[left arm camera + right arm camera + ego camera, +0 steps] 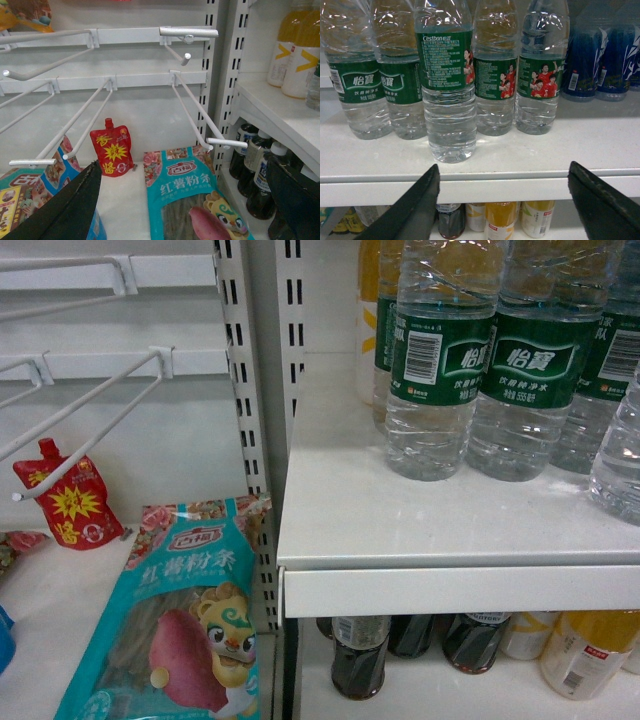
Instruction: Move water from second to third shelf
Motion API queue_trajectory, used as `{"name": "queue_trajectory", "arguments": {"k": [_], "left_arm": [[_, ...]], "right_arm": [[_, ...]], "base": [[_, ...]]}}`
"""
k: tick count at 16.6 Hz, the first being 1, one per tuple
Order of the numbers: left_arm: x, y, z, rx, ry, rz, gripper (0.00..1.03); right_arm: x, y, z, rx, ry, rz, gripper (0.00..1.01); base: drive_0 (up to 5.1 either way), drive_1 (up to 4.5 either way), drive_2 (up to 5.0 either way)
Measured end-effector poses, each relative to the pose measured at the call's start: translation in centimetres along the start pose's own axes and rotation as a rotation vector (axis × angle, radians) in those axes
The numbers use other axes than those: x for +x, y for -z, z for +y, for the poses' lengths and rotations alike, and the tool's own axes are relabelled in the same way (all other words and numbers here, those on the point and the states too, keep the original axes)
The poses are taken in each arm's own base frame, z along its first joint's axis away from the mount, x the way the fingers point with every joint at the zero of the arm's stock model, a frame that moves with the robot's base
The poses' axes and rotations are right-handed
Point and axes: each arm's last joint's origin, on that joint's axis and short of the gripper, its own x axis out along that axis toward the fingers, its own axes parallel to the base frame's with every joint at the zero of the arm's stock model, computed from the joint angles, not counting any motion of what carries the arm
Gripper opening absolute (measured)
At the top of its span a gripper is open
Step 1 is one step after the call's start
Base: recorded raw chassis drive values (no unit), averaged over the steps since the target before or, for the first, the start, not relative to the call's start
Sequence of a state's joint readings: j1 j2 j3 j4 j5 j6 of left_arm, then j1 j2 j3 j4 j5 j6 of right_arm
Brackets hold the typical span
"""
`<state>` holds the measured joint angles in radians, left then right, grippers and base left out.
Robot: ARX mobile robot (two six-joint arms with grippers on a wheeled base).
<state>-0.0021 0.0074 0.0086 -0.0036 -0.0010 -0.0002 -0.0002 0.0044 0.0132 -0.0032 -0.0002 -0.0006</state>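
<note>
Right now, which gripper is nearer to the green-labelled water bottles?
Right. The right gripper is open just below the shelf edge, facing the water bottles. The left gripper is open at the hook rack bay, with only one water bottle edge at the frame's right.

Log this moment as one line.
stage: pre-grasp | right claw: open, facing water on shelf | left claw: open, idle

Black wedge-shaped gripper fingers
Left gripper (187, 200) shows two matte black fingers (65, 210), broad and tapering; right gripper (505, 205) shows the same dark, slightly scuffed fingers (412, 210) with pale worn edges
</note>
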Motion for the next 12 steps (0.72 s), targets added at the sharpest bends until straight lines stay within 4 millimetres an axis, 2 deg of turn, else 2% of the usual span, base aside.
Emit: {"name": "queue_trajectory", "arguments": {"k": [2, 3, 5, 12], "left_arm": [[0.0, 0.0, 0.0, 0.0, 0.0, 0.0, 0.98], [0.0, 0.0, 0.0, 0.0, 0.0, 0.0, 0.98], [0.0, 0.0, 0.0, 0.0, 0.0, 0.0, 0.98], [0.0, 0.0, 0.0, 0.0, 0.0, 0.0, 0.98]], "right_arm": [[0.0, 0.0, 0.0, 0.0, 0.0, 0.0, 0.95], [0.0, 0.0, 0.0, 0.0, 0.0, 0.0, 1.0], [0.0, 0.0, 0.0, 0.0, 0.0, 0.0, 0.97], [0.0, 0.0, 0.0, 0.0, 0.0, 0.0, 0.98]], "base": [[0.0, 0.0, 0.0], [0.0, 0.0, 0.0], [0.0, 0.0, 0.0], [0.0, 0.0, 0.0]]}}
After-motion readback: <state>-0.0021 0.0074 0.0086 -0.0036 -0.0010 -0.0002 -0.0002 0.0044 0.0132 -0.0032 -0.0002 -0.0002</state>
